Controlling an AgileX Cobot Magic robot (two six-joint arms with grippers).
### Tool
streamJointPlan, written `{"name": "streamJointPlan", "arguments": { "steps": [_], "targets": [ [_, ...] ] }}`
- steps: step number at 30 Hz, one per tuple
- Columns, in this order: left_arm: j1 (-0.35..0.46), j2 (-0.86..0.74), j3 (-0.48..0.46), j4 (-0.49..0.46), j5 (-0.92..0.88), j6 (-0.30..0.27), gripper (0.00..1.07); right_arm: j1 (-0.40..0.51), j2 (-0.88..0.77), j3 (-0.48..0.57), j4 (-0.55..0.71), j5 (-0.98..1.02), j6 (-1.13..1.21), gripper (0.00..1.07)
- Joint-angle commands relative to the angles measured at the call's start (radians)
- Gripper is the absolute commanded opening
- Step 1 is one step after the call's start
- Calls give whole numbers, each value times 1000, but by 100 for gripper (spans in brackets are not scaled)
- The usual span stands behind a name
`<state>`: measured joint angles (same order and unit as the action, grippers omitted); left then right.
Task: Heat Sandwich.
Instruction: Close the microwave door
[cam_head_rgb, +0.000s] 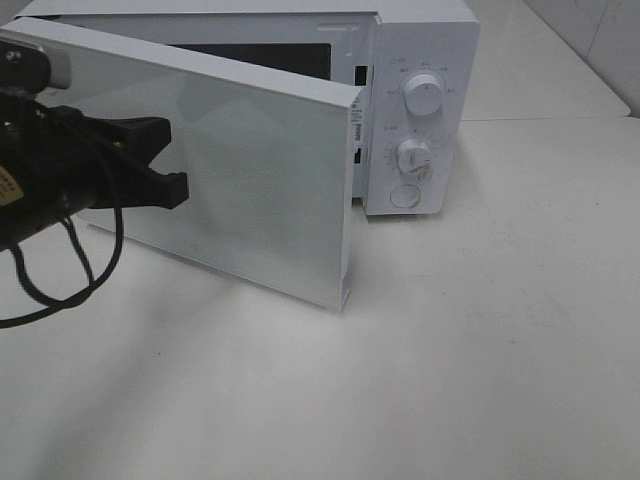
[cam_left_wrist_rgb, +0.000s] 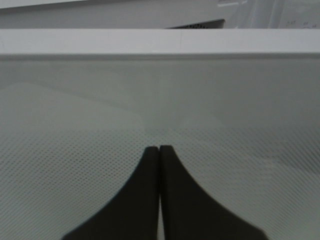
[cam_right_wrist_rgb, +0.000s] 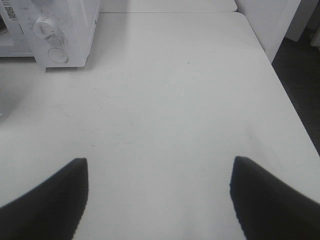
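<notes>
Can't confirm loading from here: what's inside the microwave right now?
Only a dark strip of the cavity shows above the half-open door. The door hides the rest; whether the sandwich is inside cannot be told.

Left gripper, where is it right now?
On the left of the exterior high view, the shut left gripper is at the outer face of the partly open microwave door.

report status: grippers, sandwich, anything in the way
Left gripper shut, tips at the door. Right gripper open, empty, over the table. Sandwich not in view. Door half open, hiding the oven's inside.
</notes>
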<state>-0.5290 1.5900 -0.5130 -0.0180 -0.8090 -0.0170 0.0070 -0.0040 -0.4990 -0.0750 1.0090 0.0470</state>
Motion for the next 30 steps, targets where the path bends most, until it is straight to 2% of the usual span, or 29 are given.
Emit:
{"name": "streamJointPlan", "arguments": {
  "steps": [1, 7, 13, 16, 18, 30],
  "targets": [
    [-35, 21, -38, -54, -14, 17, 0, -7, -27, 2, 3, -15, -9, 75],
    [-107, 85, -126, -128, -12, 65, 0, -7, -27, 2, 3, -15, -9, 75],
    [-175, 158, -225, -265, -12, 152, 0, -7, -27, 2, 3, -15, -9, 75],
    [-187, 177, -251, -294, -8, 177, 0, -7, -27, 2, 3, -15, -9, 75],
    [-197, 207, -289, -322, 3, 213, 0, -7, -27, 2, 3, -15, -9, 75],
    [-197, 300, -443, -349, 65, 222, 0, -7, -27, 2, 3, -15, -9, 75]
  ]
}}
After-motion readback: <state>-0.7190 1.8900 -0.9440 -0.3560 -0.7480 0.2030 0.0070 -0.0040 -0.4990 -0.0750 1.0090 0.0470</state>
